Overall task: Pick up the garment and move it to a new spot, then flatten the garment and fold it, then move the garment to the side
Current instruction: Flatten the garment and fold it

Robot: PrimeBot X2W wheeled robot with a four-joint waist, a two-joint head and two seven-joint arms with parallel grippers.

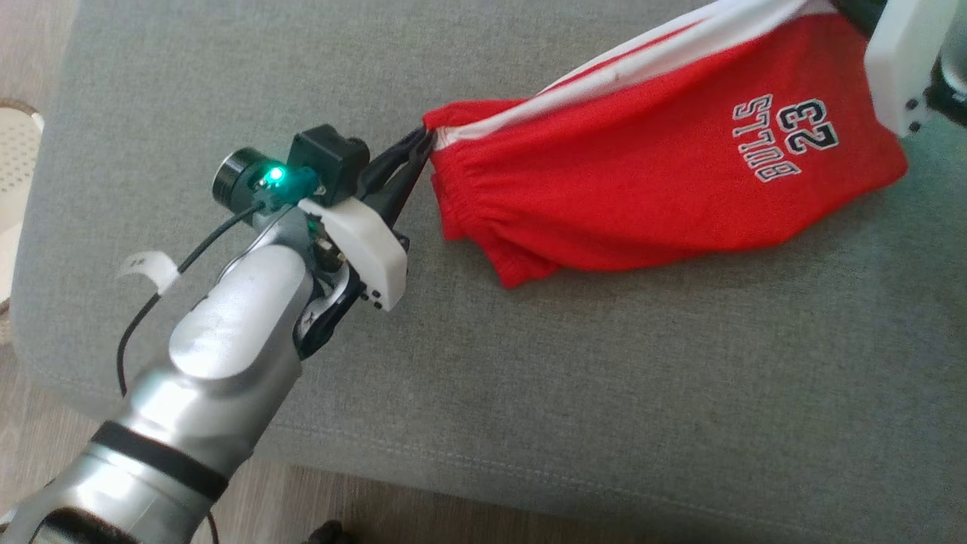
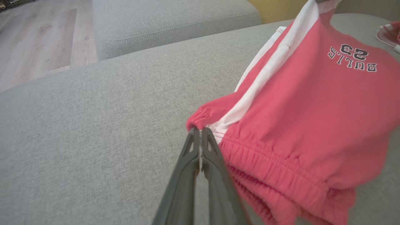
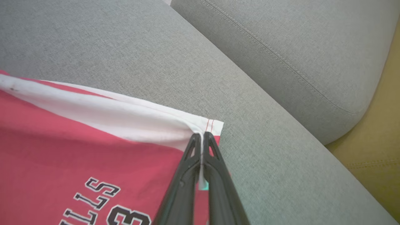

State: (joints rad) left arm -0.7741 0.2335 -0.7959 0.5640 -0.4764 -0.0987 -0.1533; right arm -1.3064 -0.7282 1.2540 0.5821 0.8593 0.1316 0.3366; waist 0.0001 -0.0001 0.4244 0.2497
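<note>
The left tool (image 1: 421,142) is pressed together on a corner of the elastic waistband (image 2: 275,162) of the red shorts (image 1: 642,181). The right tool (image 3: 202,135) pinches the hem corner at the white stripe (image 3: 109,115). The shorts hang stretched between both tools above the gray cushion (image 1: 529,363), and their lower folds seem to touch the cushion.

The left gripper (image 2: 200,129) has its two dark fingers pressed together on the gathered waistband corner of the red garment (image 2: 306,109), right where a white stripe (image 2: 272,68) meets the elastic. The cloth rises from there toward the upper right, its "BULLS 23" print (image 2: 353,57) upside down, while its lower folds lie on the grey cushion (image 2: 93,125). A second cushion (image 2: 175,22) and wooden floor (image 2: 40,40) lie beyond.
</note>
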